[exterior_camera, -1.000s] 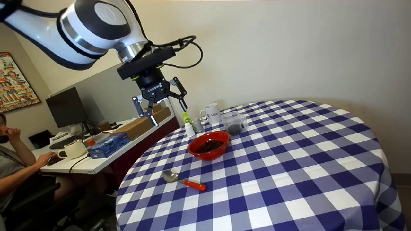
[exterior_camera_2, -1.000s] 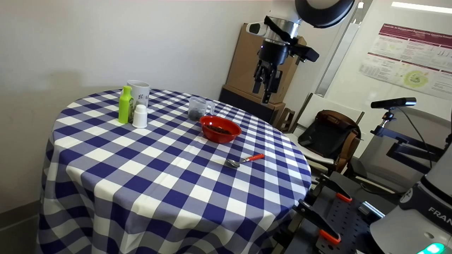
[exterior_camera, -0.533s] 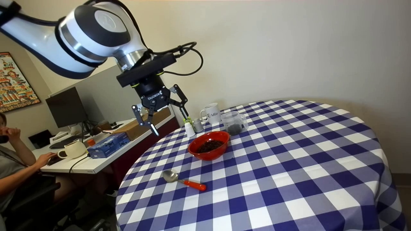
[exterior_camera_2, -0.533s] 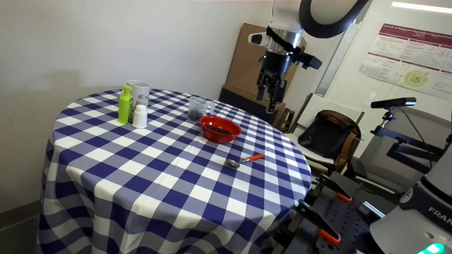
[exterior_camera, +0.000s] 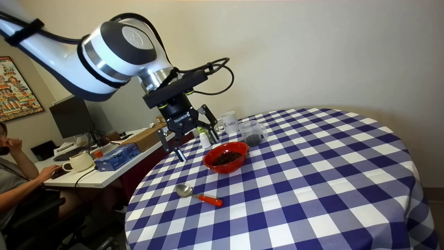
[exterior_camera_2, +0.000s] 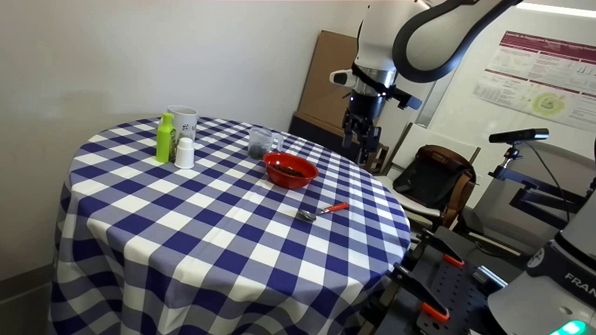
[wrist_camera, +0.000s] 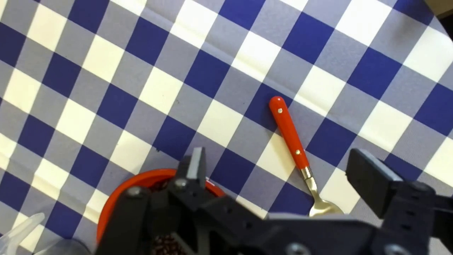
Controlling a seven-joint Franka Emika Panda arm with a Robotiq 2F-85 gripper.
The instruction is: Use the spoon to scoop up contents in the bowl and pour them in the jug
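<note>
The spoon lies on the checked cloth, its orange-red handle (exterior_camera: 210, 200) and metal scoop in both exterior views; its handle (exterior_camera_2: 336, 207) points towards the table edge. The glossy red bowl (exterior_camera: 225, 169) holds dark beans; it also shows in an exterior view (exterior_camera_2: 288, 181). The clear jug (exterior_camera: 247, 129) with dark contents stands behind the bowl. My gripper (exterior_camera: 198, 147) is open and empty, above the table. In the wrist view the spoon handle (wrist_camera: 288, 131) lies below and between the open fingers (wrist_camera: 279, 164); the gripper hides part of the scoop and bowl (wrist_camera: 115, 198).
A white mug (exterior_camera: 229, 122), a white shaker (exterior_camera_2: 185, 156) and a green bottle (exterior_camera_2: 164, 139) stand together near the jug's side of the table. A desk with a blue box (exterior_camera: 117, 158) and a seated person is beside the table. A camera (exterior_camera_2: 519, 136) stands near the robot base.
My gripper has come down and, in an exterior view, moved right towards the bowl. It stays open. The spoon, bowl and jug have not moved.
</note>
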